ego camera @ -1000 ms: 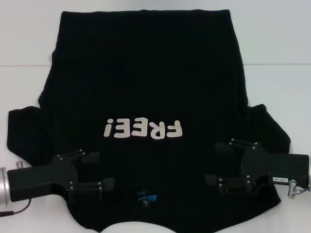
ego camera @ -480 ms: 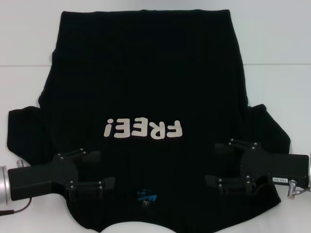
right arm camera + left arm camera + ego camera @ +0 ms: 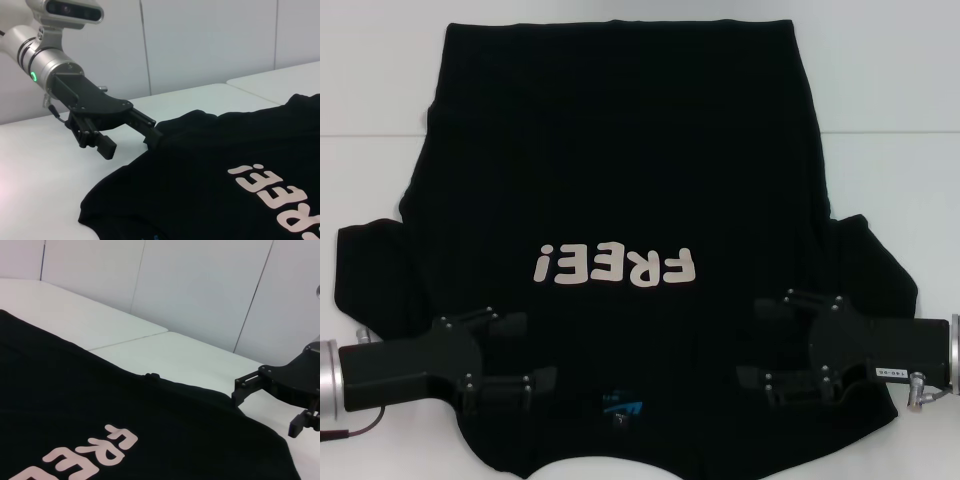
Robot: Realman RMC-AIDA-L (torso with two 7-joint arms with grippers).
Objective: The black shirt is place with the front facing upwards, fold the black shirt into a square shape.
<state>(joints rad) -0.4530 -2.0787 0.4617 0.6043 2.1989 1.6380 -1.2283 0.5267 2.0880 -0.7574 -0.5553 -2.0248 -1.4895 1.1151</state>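
Black shirt (image 3: 620,180) flat on white worktop (image 3: 890,90), collar near, hem far, long axis near-far. Head view & right wrist view show blue label; wrist views show left gripper (image 3: 525,350) & right gripper (image 3: 765,340), jaws apart, above shoulders.

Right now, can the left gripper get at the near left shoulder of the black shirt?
Probably yes. The left gripper is open and hangs over the black shirt by that shoulder, with nothing between them; the right gripper sits over the other shoulder, clear of this one.

White table (image 3: 880,80) w/ black shirt (image 3: 620,170)
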